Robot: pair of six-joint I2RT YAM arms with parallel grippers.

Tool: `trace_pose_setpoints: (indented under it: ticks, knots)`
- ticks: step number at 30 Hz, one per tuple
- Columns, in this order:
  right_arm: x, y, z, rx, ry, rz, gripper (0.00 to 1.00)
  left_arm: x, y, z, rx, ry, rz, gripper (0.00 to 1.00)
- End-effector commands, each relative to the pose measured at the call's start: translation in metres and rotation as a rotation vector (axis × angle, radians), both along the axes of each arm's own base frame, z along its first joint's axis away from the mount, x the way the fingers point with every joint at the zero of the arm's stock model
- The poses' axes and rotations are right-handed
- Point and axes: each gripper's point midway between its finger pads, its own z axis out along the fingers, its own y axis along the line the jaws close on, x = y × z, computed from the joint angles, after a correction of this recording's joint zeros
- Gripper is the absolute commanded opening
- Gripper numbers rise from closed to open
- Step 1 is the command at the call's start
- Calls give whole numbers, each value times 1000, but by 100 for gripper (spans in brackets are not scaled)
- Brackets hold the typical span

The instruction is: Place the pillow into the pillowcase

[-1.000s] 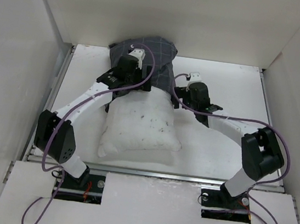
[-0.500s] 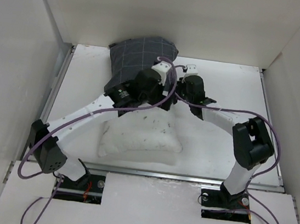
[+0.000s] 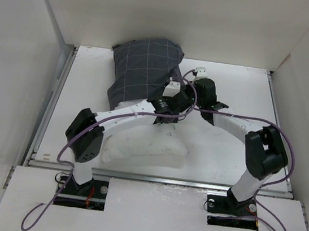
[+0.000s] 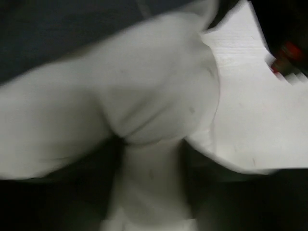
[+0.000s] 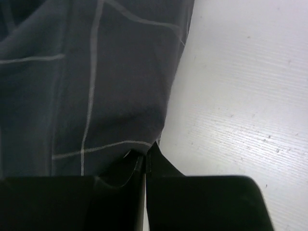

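While the pillow (image 3: 144,147) lay lengthwise on the white worktop (image 3: 223,153), its far end sat inside the mouth of the pillowcase (image 3: 143,68) and its near end was bare, toward the arm bases. The pillowcase, dark with a pale grid, was bunched at the far edge of the worktop, left of centre. The left arm reached across the pillow, and in its blurred wrist view the left end effector (image 4: 150,168) was closing on a gathered fold of the pillow, with the fabric puckered between its dark fingers. The right end effector (image 5: 145,156) had its fingers pressed together on the pillowcase's right-hand edge, well above the bare worktop.
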Motion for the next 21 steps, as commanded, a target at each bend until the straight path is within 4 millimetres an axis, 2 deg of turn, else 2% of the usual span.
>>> trace_pose_setpoints:
  ticks: [1,2,3,5,6,7,9,10,12,13,14,15,16,17,18,20,21]
  knots:
    - [-20,24,64,113,-101,127,0,6,55,-54,295,51,195,0]
    - [-25,25,80,132,-128,144,0,11,59,-57,333,31,224,0]
    - [-29,25,86,130,-137,164,0,26,64,-52,382,-21,256,0]
    - [-43,30,92,135,-125,229,0,45,66,-31,369,-98,315,0]
    - [-50,29,99,134,-132,251,0,60,61,-10,325,-151,346,0]
    - [-59,28,93,125,-89,269,0,75,71,16,303,-218,400,0]
    - [-76,32,99,124,-72,347,0,93,78,57,257,-312,444,0]
    - [-88,29,104,109,-66,378,0,106,82,97,168,-393,489,0]
    - [-103,25,107,100,-61,414,0,114,97,136,143,-473,505,0]
    - [-112,21,122,84,-107,442,0,118,104,153,118,-511,522,0]
    - [-121,17,118,63,-90,458,0,124,116,189,22,-599,575,0]
    - [-127,13,118,51,-96,463,0,126,123,203,3,-633,582,0]
    - [-131,10,124,47,-110,467,0,128,127,213,-28,-660,587,0]
    - [-138,8,141,62,-152,475,0,132,131,226,-51,-707,589,0]
    - [-152,14,150,94,-164,545,0,134,139,230,-49,-723,622,0]
    - [-176,19,170,132,-216,652,0,143,141,230,-56,-717,628,0]
    - [-184,21,178,145,-241,697,0,151,138,213,-42,-692,628,0]
